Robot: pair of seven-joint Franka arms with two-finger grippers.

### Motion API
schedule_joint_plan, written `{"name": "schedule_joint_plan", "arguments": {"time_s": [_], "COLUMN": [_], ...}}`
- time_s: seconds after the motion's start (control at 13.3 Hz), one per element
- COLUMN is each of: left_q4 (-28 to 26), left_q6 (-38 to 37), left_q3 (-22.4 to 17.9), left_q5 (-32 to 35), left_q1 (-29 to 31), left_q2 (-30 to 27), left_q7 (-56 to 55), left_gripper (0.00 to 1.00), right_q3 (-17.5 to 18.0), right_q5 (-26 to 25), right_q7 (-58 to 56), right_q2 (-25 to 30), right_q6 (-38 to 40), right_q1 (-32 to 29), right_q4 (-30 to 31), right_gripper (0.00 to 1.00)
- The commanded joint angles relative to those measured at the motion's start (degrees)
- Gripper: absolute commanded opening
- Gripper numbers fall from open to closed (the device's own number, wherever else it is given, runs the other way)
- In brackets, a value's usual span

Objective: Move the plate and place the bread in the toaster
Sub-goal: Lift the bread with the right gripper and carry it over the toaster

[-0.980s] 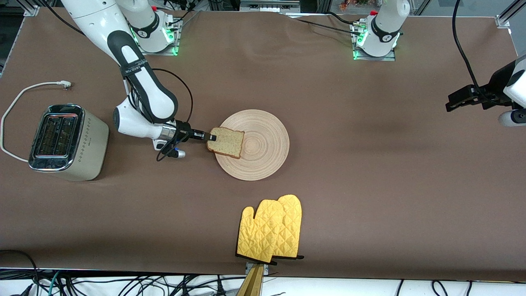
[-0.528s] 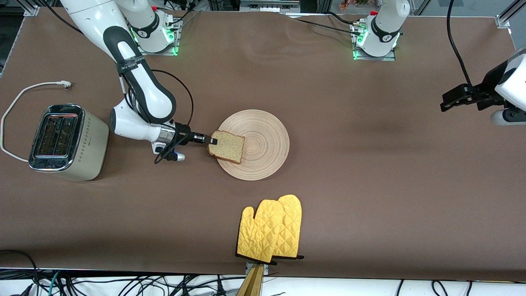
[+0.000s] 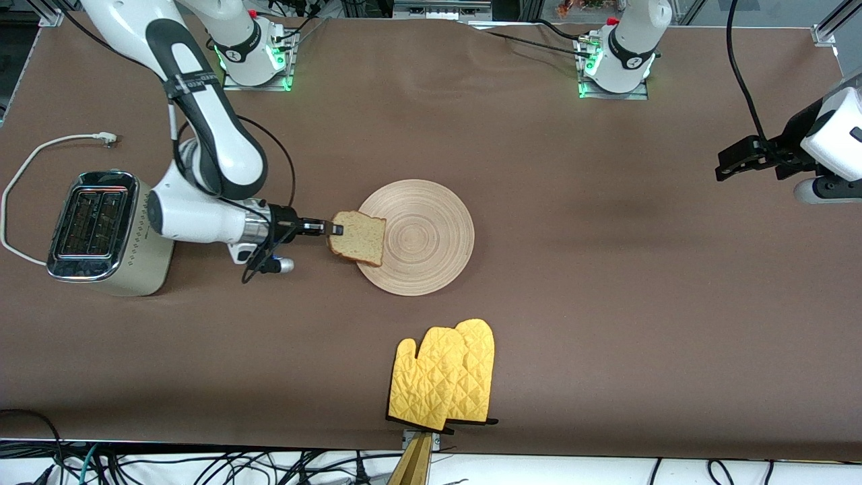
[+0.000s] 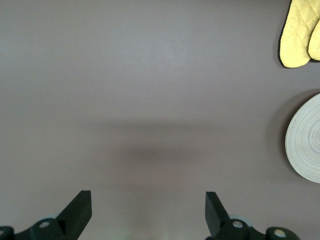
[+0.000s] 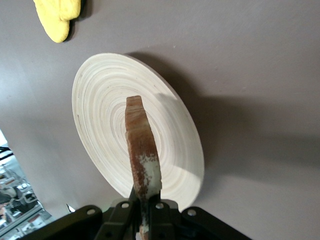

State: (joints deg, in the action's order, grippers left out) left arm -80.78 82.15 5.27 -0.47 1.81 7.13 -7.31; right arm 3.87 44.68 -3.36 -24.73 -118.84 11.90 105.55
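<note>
Change: your right gripper [image 3: 331,229], clamped on the bread [image 3: 357,237], has drawn it back over the plate [image 3: 431,236] rim toward the toaster [image 3: 108,232] at the table's right-arm end | Next: slotting remains | left gripper [image 4: 147,212] waits, jaws apart

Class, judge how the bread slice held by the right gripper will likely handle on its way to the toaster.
The bread probably stays fairly stiff: the right gripper pinches one edge, yet it juts out unsagging. Thin, so likely light. Its soft crumb may tear.
</note>
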Motion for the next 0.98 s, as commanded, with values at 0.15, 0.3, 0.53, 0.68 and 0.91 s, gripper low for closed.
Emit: {"name": "schedule_joint_plan", "arguments": {"time_s": [0.15, 0.3, 0.53, 0.68, 0.91], "left_q4": [-0.1, -0.5, -0.6, -0.8, -1.0], "left_q6": [-0.7, -0.6, -0.5, -0.5, -0.4], "left_q3": [-1.4, -1.8, -2.3, -2.3, -2.3], "left_q5": [0.0, -0.1, -1.1, -1.2, -1.8], "left_q1": [-0.5, -0.3, -0.3, -0.3, -0.2], "left_q2": [-0.4, -0.3, -0.2, -0.2, -0.2], "left_q7": [1.4, 1.5, 1.5, 1.5, 1.5], "left_gripper": [1.00, 1.00, 1.00, 1.00, 1.00], "right_q3": [-6.9, -11.3, -16.4, -18.4, -23.5], "right_q5": [-8.7, -12.2, -20.0, -26.3, -31.7], "right_q7": [2.2, 2.2, 2.2, 2.2, 1.8], "right_q2": [1.2, 0.7, 0.8, 1.2, 1.2], "right_q6": [16.6, 24.2, 32.6, 37.0, 43.2], "right_q1": [-0.5, -0.7, -0.7, -0.7, -0.7], "right_q4": [-9.7, -14.9, -21.6, -24.3, -29.2], "right_gripper": [0.00, 0.00, 0.00, 0.00, 0.00]}}
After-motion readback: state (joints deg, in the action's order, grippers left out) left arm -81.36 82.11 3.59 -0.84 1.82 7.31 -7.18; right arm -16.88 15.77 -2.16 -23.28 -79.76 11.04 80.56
